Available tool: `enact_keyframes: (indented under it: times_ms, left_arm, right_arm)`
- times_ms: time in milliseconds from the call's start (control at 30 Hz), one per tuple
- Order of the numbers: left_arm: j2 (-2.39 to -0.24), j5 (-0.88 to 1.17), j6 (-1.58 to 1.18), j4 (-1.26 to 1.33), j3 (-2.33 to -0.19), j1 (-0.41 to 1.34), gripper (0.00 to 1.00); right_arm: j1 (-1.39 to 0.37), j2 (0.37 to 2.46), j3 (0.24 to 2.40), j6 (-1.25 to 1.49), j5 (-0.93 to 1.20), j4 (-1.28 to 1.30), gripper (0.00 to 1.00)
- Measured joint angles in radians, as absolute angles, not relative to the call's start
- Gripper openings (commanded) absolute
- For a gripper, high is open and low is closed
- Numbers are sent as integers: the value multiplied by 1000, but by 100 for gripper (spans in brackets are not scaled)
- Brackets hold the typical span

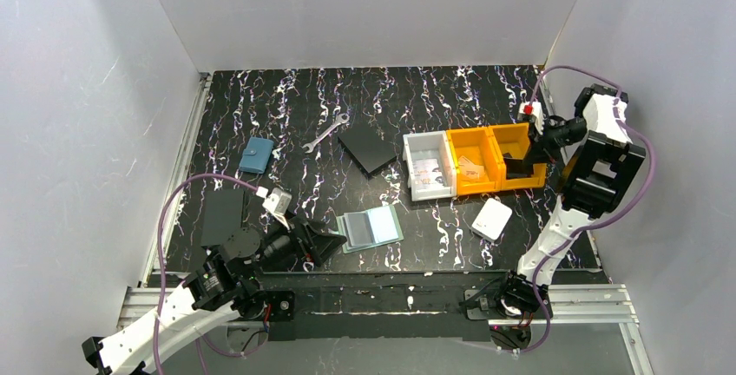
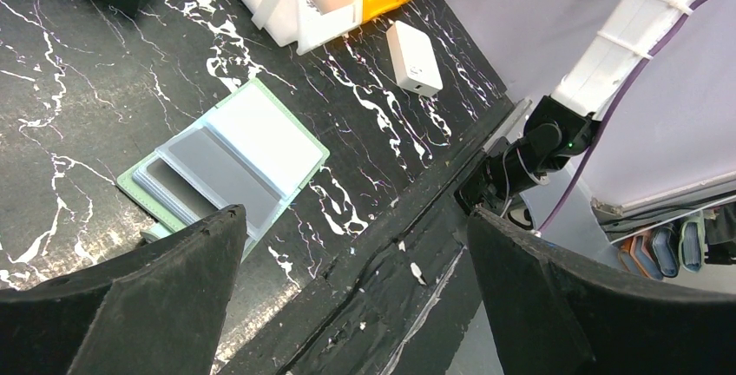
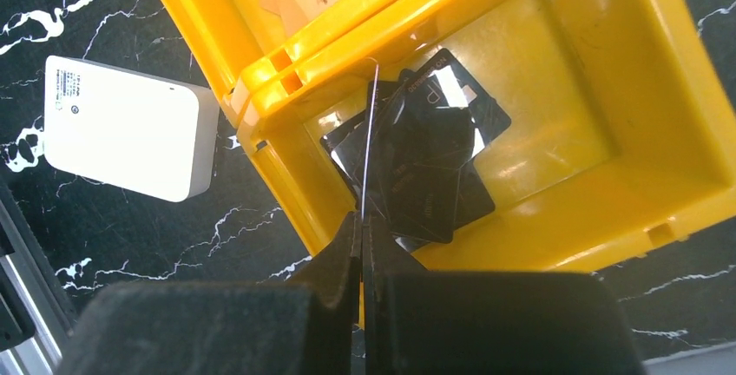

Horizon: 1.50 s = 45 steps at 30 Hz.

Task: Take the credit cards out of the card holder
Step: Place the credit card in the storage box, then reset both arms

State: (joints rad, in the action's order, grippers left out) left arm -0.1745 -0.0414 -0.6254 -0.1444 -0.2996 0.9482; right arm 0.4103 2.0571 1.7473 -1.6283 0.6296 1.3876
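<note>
The right fingers (image 3: 345, 249) are pressed together on a credit card (image 3: 370, 132), which shows only as a thin pale edge standing straight out of the tips. Gripped on its flat faces like this, the card should drop cleanly once it is let go. It is poised over the end yellow bin (image 3: 607, 71), above a loose pile of dark cards (image 3: 421, 171) on the bin's floor, so this looks like the drop-off step, with only the release left. Seen edge-on, its colour cannot be told. It hangs close to the bin's near wall, so it might catch on the rim as it falls. The card holder (image 2: 239, 154) lies well apart from all this, open and flat on the desk (image 2: 78, 62) near the front edge. Its mint border frames a grey panel and a paler one, and whether more cards sit in its sleeves cannot be told. The left fingers (image 2: 165, 301) stand wide apart, holding nothing, raised and just beside the holder, probably placed to steady it or draw the next card. A white square box (image 2: 414, 58) lies on the desk in front of the bins, to the right of the holder.
</note>
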Motion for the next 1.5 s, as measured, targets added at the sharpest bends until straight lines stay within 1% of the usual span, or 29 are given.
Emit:
enact_keyframes:
  times_ms: [167, 333, 433, 533, 667, 833, 1033, 1133, 1233, 1267, 1333, 1433, 1500]
  left_arm:
    - [-175, -41, -629, -144, -300, 948, 98]
    - [-175, -41, -630, -144, -299, 948, 98]
    - [-175, -41, -630, -143, -294, 948, 98]
    - [-175, -41, -633, -144, -289, 948, 98]
    - [-175, -41, -635, -144, -289, 948, 98]
    - [-175, -41, -643, -143, -289, 948, 98]
    - [-160, -45, -676, -145, -289, 948, 98]
    - [-141, -59, -705, -150, -289, 948, 98]
    - [-117, -83, -727, -165, -289, 948, 98]
    - [-107, -94, -733, -170, -289, 948, 98]
    - [-91, -111, -734, -182, -292, 948, 98]
    - [-114, -163, -716, -265, -355, 947, 98]
    - [-175, -193, -686, -325, -440, 946, 98]
  right_arm:
    - [408, 2073, 1736, -1626, 619, 1386, 2]
    - [399, 2077, 1732, -1595, 607, 1369, 8]
    - [391, 2077, 1730, -1567, 602, 1353, 15]
    - [381, 2077, 1727, -1529, 597, 1332, 26]
    - [369, 2077, 1720, -1441, 588, 1265, 33]
    - [358, 2074, 1727, -1321, 585, 1188, 38]
    - [347, 2005, 1738, -1143, 557, 1073, 41]
    - [337, 1953, 1762, -1090, 556, 1066, 44]
    - [331, 1878, 1764, -1044, 594, 1079, 46]
    - [330, 1844, 1753, -1026, 614, 1079, 48]
    - [326, 1746, 1685, -981, 662, 1060, 58]
    - [325, 1546, 1500, -866, 724, 985, 82]
    - [325, 1409, 1371, -773, 750, 902, 94]
